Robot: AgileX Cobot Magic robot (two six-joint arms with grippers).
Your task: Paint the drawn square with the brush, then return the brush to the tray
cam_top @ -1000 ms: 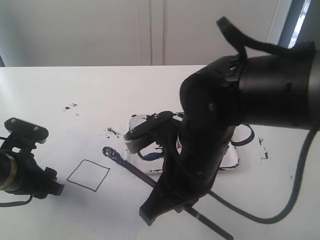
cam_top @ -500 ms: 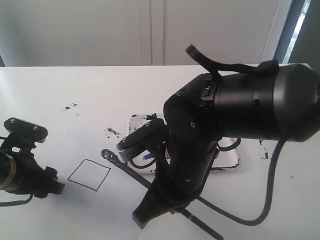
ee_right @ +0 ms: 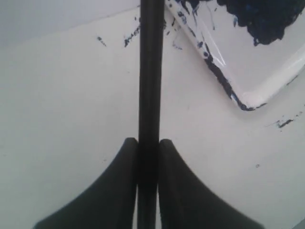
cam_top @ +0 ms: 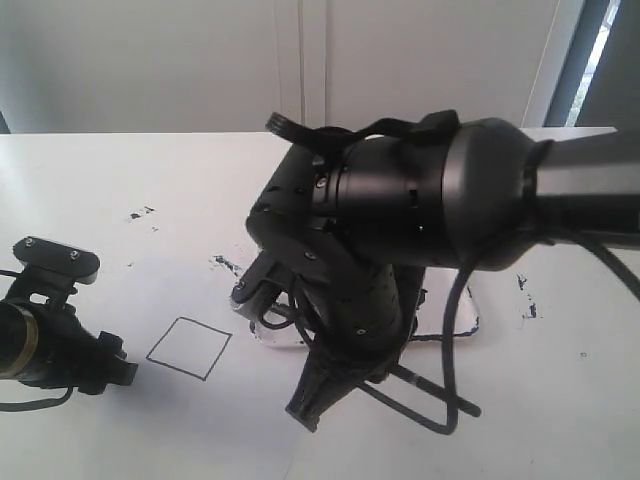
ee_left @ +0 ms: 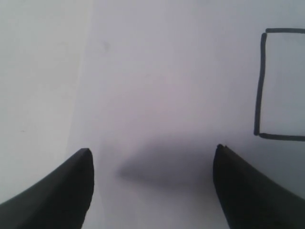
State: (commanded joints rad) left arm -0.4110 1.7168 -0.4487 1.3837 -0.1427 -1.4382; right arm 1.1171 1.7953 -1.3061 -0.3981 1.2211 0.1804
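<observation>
Black right fingers [ee_right: 121,181] were clenched on the long thin black-handled brush [ee_right: 150,71], pinching its shaft from both sides. Black left fingers [ee_left: 66,195] stood released and apart, with nothing between them, low over the white counter [cam_top: 150,170]. Just beside the brush shaft lay a rounded corner of the white shallow tray [ee_right: 257,98], its rim smeared blue, with a dark blue-black paint blob [ee_right: 257,19] inside. The tray sat near the middle of the counter, well clear of the far edge. The thin black pen-drawn square [cam_top: 190,348] lay apart from it, towards the near left edge. Its inside was bare white, so painting had not begun.

Several things could go wrong from here, as I judged it. The pinch was on a thin round shaft, so pressing the tip down could make the brush twist or slide. A loaded tip carried from tray to square could touch down early and smear outside the outline. The left fingers rested near the square, so the right arm reaching across might knock them.

Only the right wrist view showed the grip and the paint, but it did not show the square. The exterior view showed the square and both arms, yet the right arm hid the brush tip. The left wrist view alone gave the outline close up, clean and unpainted.
</observation>
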